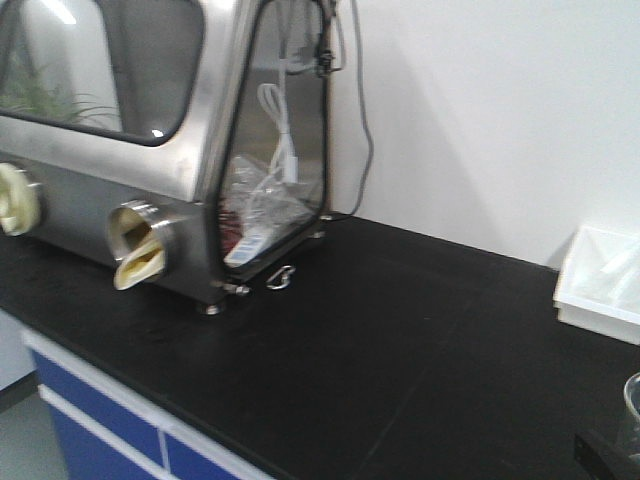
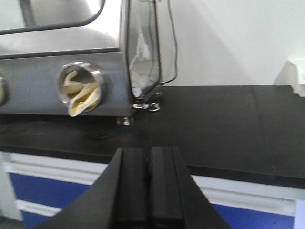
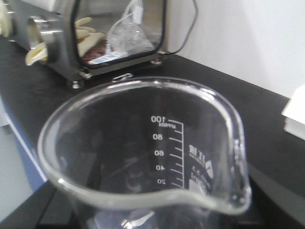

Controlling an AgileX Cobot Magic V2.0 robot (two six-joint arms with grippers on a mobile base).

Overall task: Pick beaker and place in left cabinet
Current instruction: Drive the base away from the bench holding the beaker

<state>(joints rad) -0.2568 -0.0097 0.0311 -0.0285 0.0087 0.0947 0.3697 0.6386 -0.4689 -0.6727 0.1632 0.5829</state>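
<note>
Clear glass beaker (image 3: 143,157), white graduations up to 100, spouted rim, is held in the air by the right gripper. Right gripper's (image 1: 605,455) grip: on the beaker. Left gripper (image 2: 148,191) is closed, empty.

**Counter** (image 1: 400,340): matt black top. **Cupboard fronts** (image 1: 90,410) beneath it: deep blue panels framed in white. **Glove box** (image 1: 150,200): silver-grey steel with dark window seals. **Glove** (image 1: 138,262) at its port: pale cream-yellow. Behind the end window are a white cable (image 1: 278,130) and a red item (image 3: 95,52). **Wall** (image 1: 480,100): plain white, crossed by a grey cord (image 1: 365,120). **Tray** (image 1: 600,285): white. **Beaker** (image 3: 143,157): colourless glass with a white printed scale reading 100, 80, 60, 40, 20. **Left hand** (image 2: 149,160): black fingers.
</note>
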